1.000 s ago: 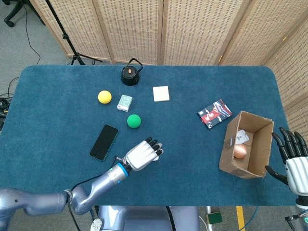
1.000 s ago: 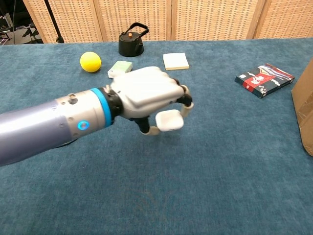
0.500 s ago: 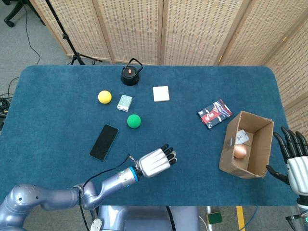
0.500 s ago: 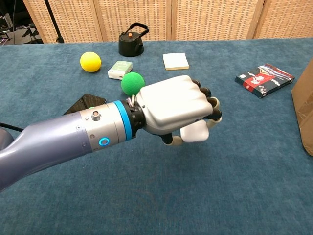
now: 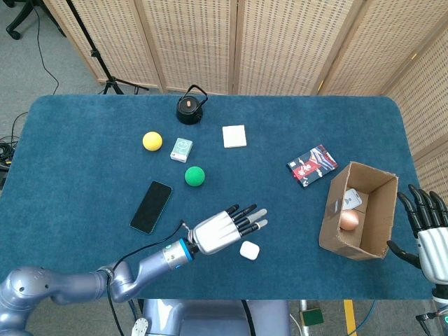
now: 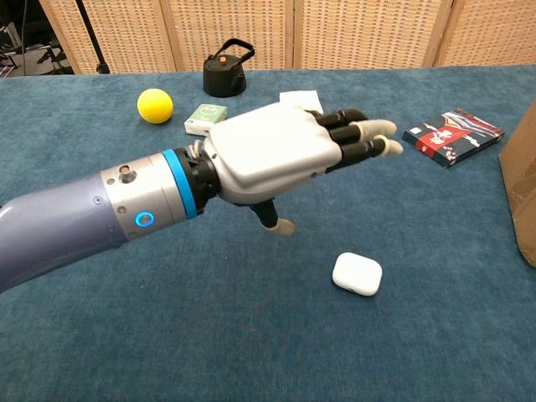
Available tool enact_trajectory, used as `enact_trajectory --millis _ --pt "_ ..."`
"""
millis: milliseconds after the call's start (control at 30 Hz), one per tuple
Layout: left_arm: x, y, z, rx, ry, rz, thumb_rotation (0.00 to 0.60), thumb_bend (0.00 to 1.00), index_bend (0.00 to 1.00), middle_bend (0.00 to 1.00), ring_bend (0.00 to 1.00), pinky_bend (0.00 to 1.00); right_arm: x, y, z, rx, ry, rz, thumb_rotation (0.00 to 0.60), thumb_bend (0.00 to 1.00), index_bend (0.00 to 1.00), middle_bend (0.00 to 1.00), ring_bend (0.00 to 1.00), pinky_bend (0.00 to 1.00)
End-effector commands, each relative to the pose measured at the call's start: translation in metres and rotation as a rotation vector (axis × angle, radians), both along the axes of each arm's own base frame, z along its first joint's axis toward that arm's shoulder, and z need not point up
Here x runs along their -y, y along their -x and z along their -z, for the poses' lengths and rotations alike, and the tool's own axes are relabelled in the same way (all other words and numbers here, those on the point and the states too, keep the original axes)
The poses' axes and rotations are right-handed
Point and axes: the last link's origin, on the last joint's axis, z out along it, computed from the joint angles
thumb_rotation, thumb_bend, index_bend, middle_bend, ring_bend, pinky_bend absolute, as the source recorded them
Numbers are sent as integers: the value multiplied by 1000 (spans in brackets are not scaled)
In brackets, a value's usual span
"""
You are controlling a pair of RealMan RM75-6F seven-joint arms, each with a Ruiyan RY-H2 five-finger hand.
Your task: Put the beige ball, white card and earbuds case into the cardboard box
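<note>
Now the left hand [image 5: 222,230] is spread beside the unmarked earbuds case [image 5: 249,250].

The head view looks steeply down from above the robot's near edge, taking in the whole blue surface [image 5: 84,161], the woven screens behind it and strips of floor. The chest view sits well above the surface [image 6: 435,335], and faces forward across it toward the same screens.

The chest view is much closer: the left hand [image 6: 276,155] and forearm fill its middle, while from the head the left hand [image 5: 222,229] is small.

Both views share the yellow ball [image 5: 152,141] [image 6: 155,105], the black kettle [image 5: 190,107] [image 6: 225,70], the earbuds case [image 5: 249,250] [image 6: 358,274] and the patterned packet [image 5: 312,165] [image 6: 453,125]. The cardboard box [image 5: 358,210] shows whole from the head; the chest view catches only its edge [image 6: 521,197] at the right.
</note>
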Motion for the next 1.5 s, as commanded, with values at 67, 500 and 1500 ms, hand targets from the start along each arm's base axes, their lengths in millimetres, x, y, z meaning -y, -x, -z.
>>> enact_trajectory --millis 67,500,1500 --pt "-13 18 -37 45 -50 -36 600 0 0 0 0 314 0 -1 2 -5 -4 -1 600 0 13 0 0 42" --pt "-30 152 -190 148 -203 -532 600 0 0 0 0 0 -3 -4 8 -44 -29 -21 600 0 13 0 0 42" --pt "54 266 -297 423 -416 -979 600 0 0 0 0 0 30 -156 98 -322 -514 -402 600 0 60 2 0 42"
